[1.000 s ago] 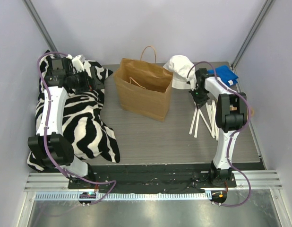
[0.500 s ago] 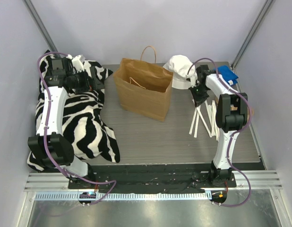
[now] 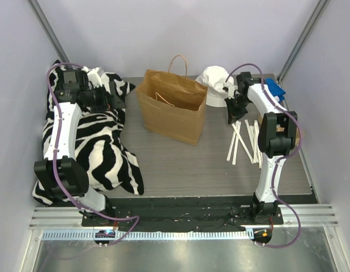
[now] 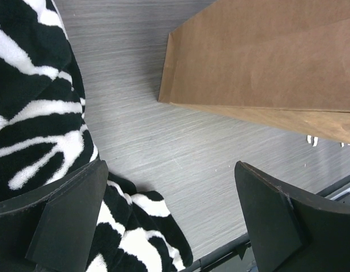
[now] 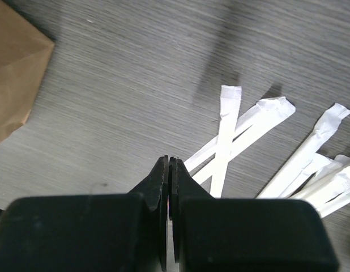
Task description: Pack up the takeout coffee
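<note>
Left arm reaches up the left side of the table (image 3: 186,164), forearm lying over the zebra-striped cloth (image 3: 101,141), wrist turned toward the middle. The left gripper (image 3: 115,102) hangs with its jaws spread wide and nothing between them. From its wrist camera the fingers (image 4: 67,215) frame bare tabletop, with the cloth's edge below and the base corner of the brown paper bag (image 4: 265,56) ahead. Over to the right: that arm rises from its base, folds at the elbow and stretches to the far side, wrist tipped down. The right gripper (image 3: 230,115) has its jaws pressed flat together, pinching nothing, and hovers above the far ends of the wrapped straws (image 3: 243,141). Count time: one bag (image 3: 169,113), standing open-mouthed at centre, two twisted handles, its faces plain brown. There is one zebra cloth and one white cloth (image 3: 214,82) bunched behind the bag's right corner. One blue item (image 3: 275,89) sits at the far right. In the right wrist view three straws (image 5: 226,141) cross just ahead of the fingertips. More are bunched to the right, too overlapped to count. The wrappers are plain white. The takeout coffee shows in none of the three views, so I cannot tell where it sits.
</note>
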`<state>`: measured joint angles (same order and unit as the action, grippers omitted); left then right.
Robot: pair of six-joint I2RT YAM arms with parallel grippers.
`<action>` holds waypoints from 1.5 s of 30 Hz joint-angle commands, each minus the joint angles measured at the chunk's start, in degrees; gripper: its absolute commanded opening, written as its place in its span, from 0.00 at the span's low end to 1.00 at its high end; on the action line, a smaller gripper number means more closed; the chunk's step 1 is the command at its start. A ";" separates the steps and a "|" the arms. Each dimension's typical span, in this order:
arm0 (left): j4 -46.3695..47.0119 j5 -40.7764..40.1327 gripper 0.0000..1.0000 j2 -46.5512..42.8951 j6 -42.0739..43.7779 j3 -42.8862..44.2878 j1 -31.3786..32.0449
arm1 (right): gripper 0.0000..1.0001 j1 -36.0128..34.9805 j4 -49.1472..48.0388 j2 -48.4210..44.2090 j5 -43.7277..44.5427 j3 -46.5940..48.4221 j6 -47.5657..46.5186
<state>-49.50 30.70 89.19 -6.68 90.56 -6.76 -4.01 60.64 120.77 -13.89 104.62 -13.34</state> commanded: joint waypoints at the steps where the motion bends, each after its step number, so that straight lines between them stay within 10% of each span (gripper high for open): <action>1: -0.95 1.29 1.00 -0.15 1.84 2.16 -0.27 | 0.24 0.76 -0.08 -0.09 3.86 -0.19 -0.72; 4: -1.22 1.29 1.00 -0.42 1.93 2.07 -0.35 | 0.46 1.28 -1.23 -1.93 6.15 -2.48 -3.00; 32: -1.75 1.29 1.00 -0.68 3.25 1.02 -0.35 | 0.40 3.31 -5.36 -4.40 9.14 -17.60 -9.68; 45: -1.22 0.59 1.00 -1.21 2.72 0.31 -0.35 | 0.01 3.31 -4.41 -9.49 11.26 -16.14 -6.88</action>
<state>-51.40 31.11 89.25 -4.05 90.83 -6.76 -0.78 54.70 116.81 -3.29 84.55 -22.31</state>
